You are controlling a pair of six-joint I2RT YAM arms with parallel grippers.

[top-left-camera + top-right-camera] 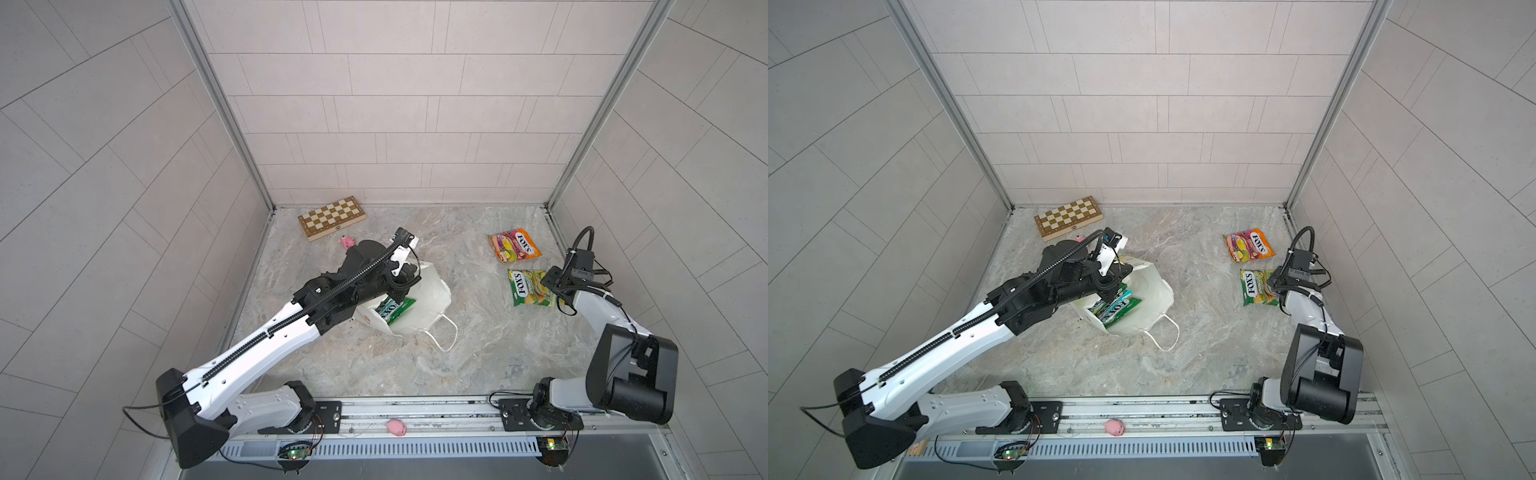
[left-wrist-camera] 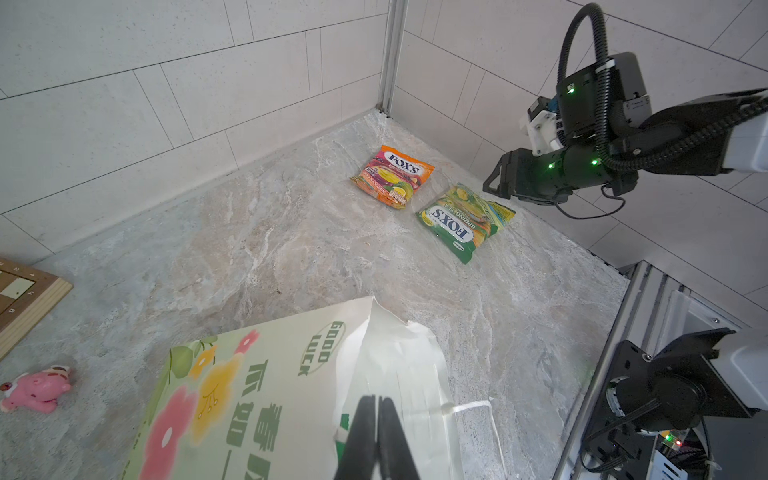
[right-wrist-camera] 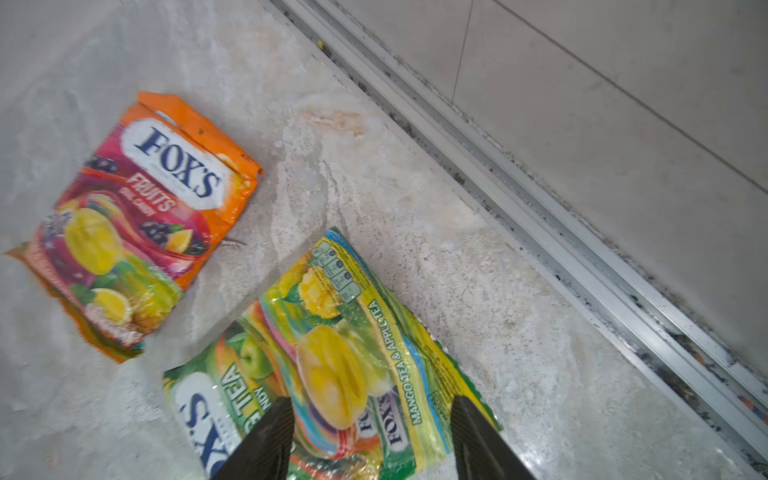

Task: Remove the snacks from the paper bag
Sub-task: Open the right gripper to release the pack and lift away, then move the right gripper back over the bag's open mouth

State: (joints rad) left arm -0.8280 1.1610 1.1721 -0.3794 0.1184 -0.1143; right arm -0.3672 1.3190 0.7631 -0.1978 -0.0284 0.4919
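Your left gripper (image 2: 376,405) has its 2 fingers pressed together on the rim of the paper bag (image 2: 266,374), pinching the white paper edge. In both top views the paper bag (image 1: 432,291) (image 1: 1154,291) lies tipped on its side near the middle of the table (image 1: 478,353). Its mouth is open and its cord handles trail on the surface on the near side. You can see teal packets (image 1: 395,309) (image 1: 1115,307) inside the mouth, overlapping one another. How many there are cannot be told.

Your right gripper (image 3: 372,403) is spread wide, with 1 finger on each side of the green-yellow packet (image 3: 332,353). Nothing is clamped between them. That green-yellow packet (image 1: 530,286) (image 1: 1258,286) lies flat on the table at the right, well apart from the bag. Whether the fingertips touch its wrapper cannot be told.

The orange packet (image 1: 514,245) (image 1: 1249,244) lies flat just beyond it, toward the back wall. The 2 packets are close together but do not touch, as the right wrist view shows (image 3: 137,220).

At the back left, a chessboard (image 1: 332,218) (image 1: 1068,217) sits near the wall. A pink toy pig (image 1: 347,242) (image 2: 37,388) lies between it and the bag. A second pig (image 1: 395,428) (image 1: 1114,427) rests on the rail (image 1: 436,409) at the front edge, between the 2 arm bases.
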